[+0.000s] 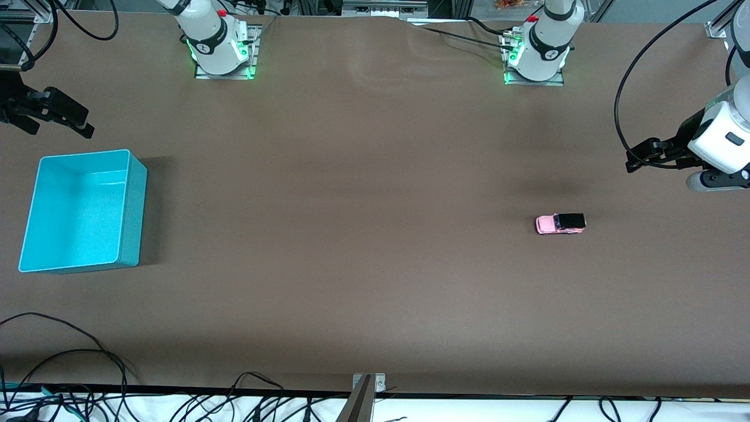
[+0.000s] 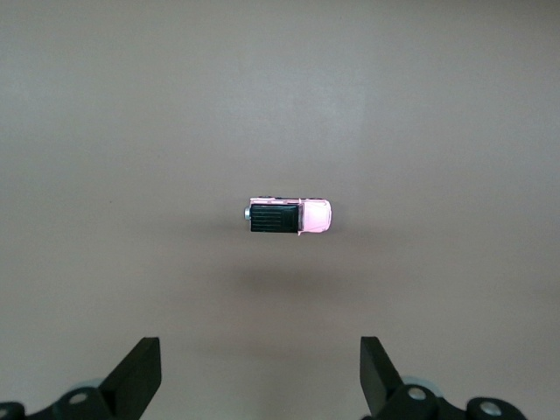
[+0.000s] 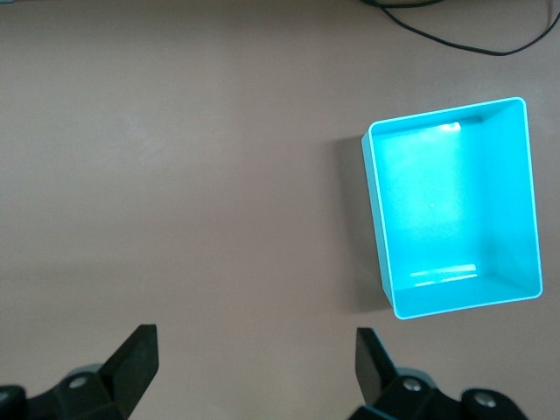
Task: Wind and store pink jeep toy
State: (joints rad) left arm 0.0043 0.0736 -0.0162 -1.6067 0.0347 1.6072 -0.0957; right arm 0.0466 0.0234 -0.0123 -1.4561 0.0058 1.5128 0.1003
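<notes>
The pink jeep toy (image 1: 561, 223) stands on the bare table toward the left arm's end, well apart from the teal bin (image 1: 132, 205) at the right arm's end. The left gripper (image 2: 261, 376) hangs over the table beside the toy, jaws wide and empty; the right gripper (image 3: 254, 372) waits near the bin, jaws also wide. The toy is tiny and has wheels, so I think an off-centre closing can push it away or tip it.

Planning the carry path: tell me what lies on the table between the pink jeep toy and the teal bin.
Nothing: in the front view only bare brown tabletop stretches between the pink jeep toy and the empty teal bin.
</notes>
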